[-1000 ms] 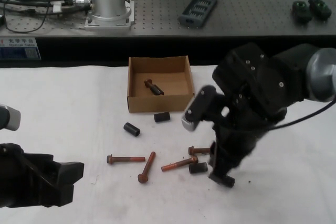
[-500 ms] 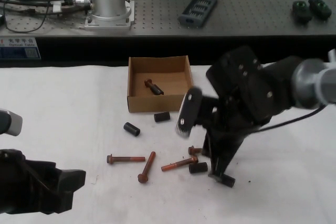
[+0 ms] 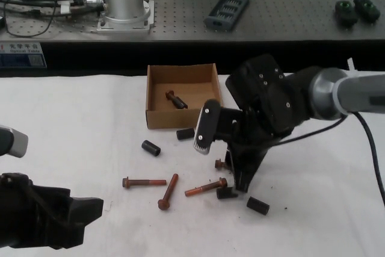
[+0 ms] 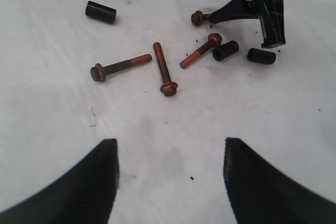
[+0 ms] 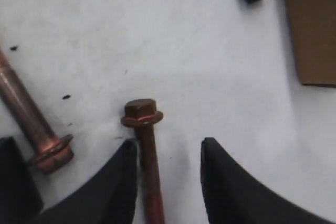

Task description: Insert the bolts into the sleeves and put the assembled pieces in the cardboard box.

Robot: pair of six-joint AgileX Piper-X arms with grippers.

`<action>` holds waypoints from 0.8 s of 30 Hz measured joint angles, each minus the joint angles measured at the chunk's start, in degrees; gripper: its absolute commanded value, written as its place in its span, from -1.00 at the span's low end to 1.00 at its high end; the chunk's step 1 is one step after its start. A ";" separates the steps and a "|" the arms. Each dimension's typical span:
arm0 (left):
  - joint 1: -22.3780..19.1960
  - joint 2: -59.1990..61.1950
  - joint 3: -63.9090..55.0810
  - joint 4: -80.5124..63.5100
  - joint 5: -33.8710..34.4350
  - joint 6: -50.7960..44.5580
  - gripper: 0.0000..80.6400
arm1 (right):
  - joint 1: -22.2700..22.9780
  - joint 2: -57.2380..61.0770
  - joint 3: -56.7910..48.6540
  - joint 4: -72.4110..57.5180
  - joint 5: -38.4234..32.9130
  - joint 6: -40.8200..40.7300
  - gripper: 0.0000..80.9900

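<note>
- On the white cloth (image 3: 72, 118), all the loose parts are lying between the two arms.
- At the far side of them the box (image 3: 180, 117) is standing open, and one assembled piece (image 3: 176, 99) is already lying inside it.
- The right gripper (image 5: 169, 145) is hanging low over one bolt (image 5: 142, 114) near the box. Its fingers are standing apart on both sides of the shaft, one just beside it, and they are not clamping anything.
- The left gripper (image 4: 168, 150) is hovering over bare cloth with its fingers wide apart, holding nothing.
- Three other bolts (image 3: 144, 182) are lying flat and loose, near each other.
- Four sleeves (image 3: 151, 148) are lying on their sides, two near the box and two just beside the right gripper.
- I am judging the bolt to be stiff metal, small but dense, with a rusty and not slippery surface. Its round shaft is likely to roll, so the hold should be across the shaft near the head, leaving the far end free for a sleeve.
- The sleeves are looking smooth and light, so they may be rolling away easily. They should be held across the outer wall, leaving the bore open.
</note>
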 measured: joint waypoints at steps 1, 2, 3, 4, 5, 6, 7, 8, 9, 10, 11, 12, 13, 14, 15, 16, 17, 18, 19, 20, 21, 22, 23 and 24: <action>0.00 0.00 0.00 0.00 0.14 0.00 0.07 | -0.10 0.00 -0.15 -0.16 -0.25 0.00 -0.28; 0.00 0.00 0.00 0.00 0.14 0.00 0.07 | -0.10 0.00 -0.17 -0.18 -0.41 -0.17 -0.28; 0.00 0.00 0.00 0.00 0.14 0.00 0.07 | -0.21 0.00 -0.22 -0.24 -0.44 -0.20 -0.28; 0.00 0.00 0.00 0.00 0.14 0.00 0.07 | -0.41 0.00 -0.19 -0.22 -0.63 -0.44 -0.28; 0.00 0.00 0.00 0.00 0.14 0.00 0.07 | -0.41 0.00 -0.19 -0.22 -0.67 -0.53 -0.28; 0.00 0.00 0.00 0.00 0.14 0.00 0.07 | -0.92 0.00 -0.19 -0.11 -0.65 -0.69 -0.28; 0.00 0.00 0.00 0.00 0.14 0.00 0.07 | -1.26 0.00 -0.19 -0.10 -0.65 -0.87 -0.28; 0.00 0.00 0.00 0.00 0.14 0.00 0.07 | -1.33 0.00 -0.19 -0.10 -0.65 -0.92 -0.28; 0.00 0.00 0.00 0.00 0.14 0.00 0.07 | -1.69 0.00 -0.19 -0.11 -0.65 -0.92 -0.28; 0.00 0.00 0.00 0.00 0.14 0.00 0.07 | -1.98 0.00 -0.19 0.07 -0.65 -0.89 -0.28; 0.00 0.00 0.00 0.00 0.14 0.00 0.07 | -2.37 0.00 -0.19 0.48 -0.65 -0.89 -0.28; 0.00 0.00 0.00 0.00 0.14 0.00 0.07 | -2.99 0.13 -0.19 1.23 -0.65 -0.89 -0.28; 0.00 0.00 0.00 0.00 0.14 0.00 0.07 | -3.24 0.37 -0.19 1.44 -0.65 -1.19 -0.28; 0.00 0.00 0.00 0.00 0.14 0.00 0.07 | -3.44 0.56 -0.19 1.60 -0.65 -1.30 -0.28; 0.00 0.00 0.00 0.00 0.14 0.00 0.07 | -3.56 0.81 -0.19 1.79 -0.65 -1.29 -0.28; 0.00 0.00 0.00 0.00 0.14 0.00 0.07 | -3.58 0.99 -0.19 2.16 -0.84 -1.29 -0.28; 0.00 0.00 0.00 0.00 0.14 0.00 0.07 | -3.71 1.20 -0.19 2.74 -0.83 -1.29 -0.28; 0.00 0.00 0.00 0.00 0.14 0.00 0.07 | -3.68 1.32 -0.19 3.78 -1.00 -1.29 -0.28; 0.00 0.00 0.00 0.00 0.14 0.00 0.07 | -3.53 1.32 -0.19 3.88 -1.00 -1.29 -0.28; 0.00 0.00 0.00 0.00 0.14 0.00 0.07 | -3.39 1.32 -0.19 3.89 -1.00 -1.29 -0.28; 0.00 0.00 0.00 0.00 0.14 0.00 0.07 | -3.37 1.32 -0.19 3.99 -1.00 -1.29 -0.28; 0.00 0.00 0.00 0.00 0.14 0.00 0.07 | -3.40 1.32 -0.19 4.05 -1.00 -1.29 -0.28; 0.00 0.00 0.00 0.00 0.14 0.00 0.07 | -3.27 1.32 -0.19 4.02 -0.86 -1.29 -0.28; 0.00 0.00 0.00 0.00 0.14 0.00 0.07 | -3.20 1.32 -0.19 4.02 -0.67 -1.29 -0.28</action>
